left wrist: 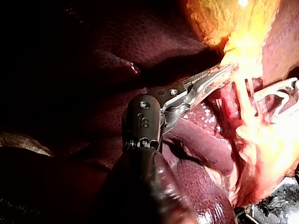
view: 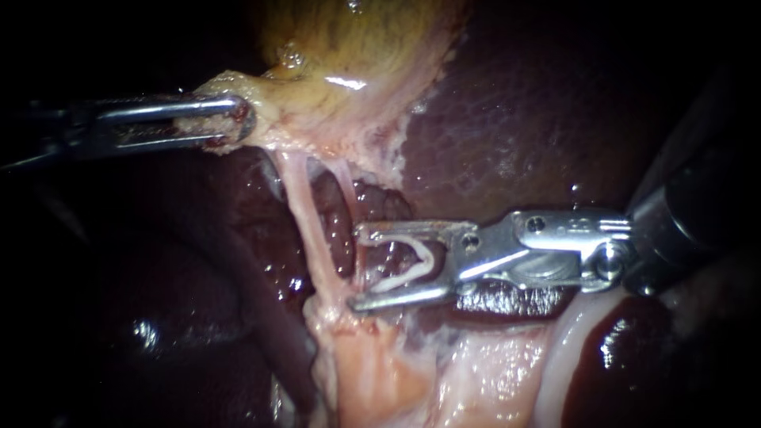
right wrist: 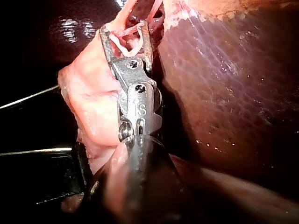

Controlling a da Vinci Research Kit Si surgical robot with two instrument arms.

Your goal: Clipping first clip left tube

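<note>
Two instruments: both gripping, set well apart.
Right instrument [view: 358, 268]: slim steel jaws spread wide, holding a white V-shaped clip [view: 430, 260] seated between them; tips just beside the right tube.
Left tube [view: 305, 218]: pale pink strand, taut, running down from the gallbladder's neck, no clip on it.
Left instrument [view: 242, 120]: long steel jaws clenched on that pale neck.
Gallbladder [view: 357, 40]: yellow-green sac, farther back.
Liver [view: 515, 119]: dark maroon, glistening, behind everything.

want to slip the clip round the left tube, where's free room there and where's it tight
Free: the dark liver strip left of the left tube, below the left instrument. Tight: the right instrument with its clip sits close beside the right tube, and pale tissue crowds the tubes' base.
</note>
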